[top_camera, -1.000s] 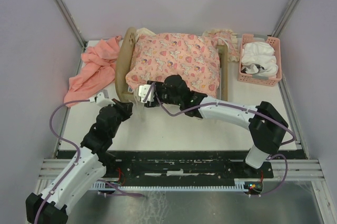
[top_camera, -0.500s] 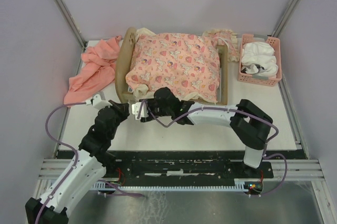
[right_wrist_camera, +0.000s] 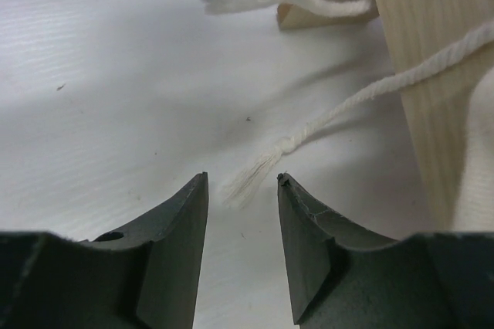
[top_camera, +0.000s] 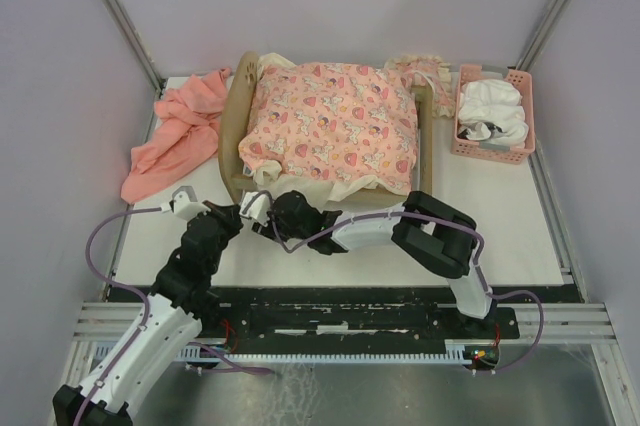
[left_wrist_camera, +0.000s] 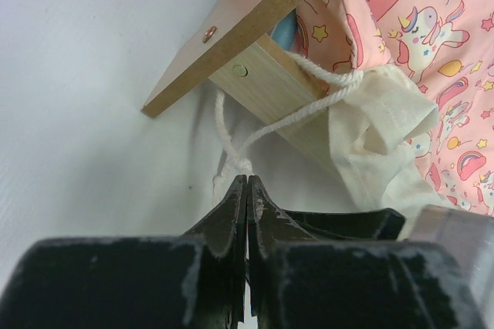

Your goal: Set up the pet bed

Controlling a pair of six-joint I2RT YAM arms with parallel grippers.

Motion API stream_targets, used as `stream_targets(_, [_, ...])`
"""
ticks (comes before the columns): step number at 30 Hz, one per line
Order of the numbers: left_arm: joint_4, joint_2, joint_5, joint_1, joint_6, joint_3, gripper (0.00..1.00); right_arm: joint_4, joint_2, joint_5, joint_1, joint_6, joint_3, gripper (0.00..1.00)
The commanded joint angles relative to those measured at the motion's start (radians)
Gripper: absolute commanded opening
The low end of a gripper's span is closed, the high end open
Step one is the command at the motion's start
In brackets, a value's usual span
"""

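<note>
The pet bed [top_camera: 236, 131] stands on the far middle of the table [top_camera: 510, 226], its light-wood frame running left to right, with the rounded headboard at the left end. A pink printed cushion [top_camera: 335, 126] fills the frame, and cream fabric [left_wrist_camera: 370, 136] hangs out over the near-left corner. A white cord [left_wrist_camera: 309, 109] loops around that wooden corner and drops to the table.

The left gripper [left_wrist_camera: 246, 190] is clenched, jaws pressed together, its tips right at the cord's knotted, frayed end. The pictures do not show whether the cord is actually pinched.

The right gripper [right_wrist_camera: 242, 181] is just beside it at the same corner. Its jaws stand apart, one on each side of the frayed end of a second cord [right_wrist_camera: 347, 109] lying on the table, and they grasp nothing.

Left of the bed lies a salmon-pink cloth [top_camera: 175, 136]. To the right, a pink basket [top_camera: 492, 154] holds white fabric [top_camera: 495, 106].
</note>
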Motion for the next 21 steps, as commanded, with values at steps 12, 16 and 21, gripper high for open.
stream_targets(12, [0.037, -0.007, -0.028, 0.005, -0.04, -0.003, 0.03, 0.063, 0.133, 0.342, 0.042, 0.251, 0.077, 0.51])
stream_targets(16, [0.04, -0.001, -0.027, 0.004, -0.039, 0.005, 0.03, 0.046, 0.126, 0.342, 0.059, 0.196, 0.07, 0.3])
stream_targets(21, [0.014, 0.029, -0.038, 0.004, -0.026, 0.03, 0.03, 0.085, 0.041, 0.278, 0.062, 0.143, 0.016, 0.02])
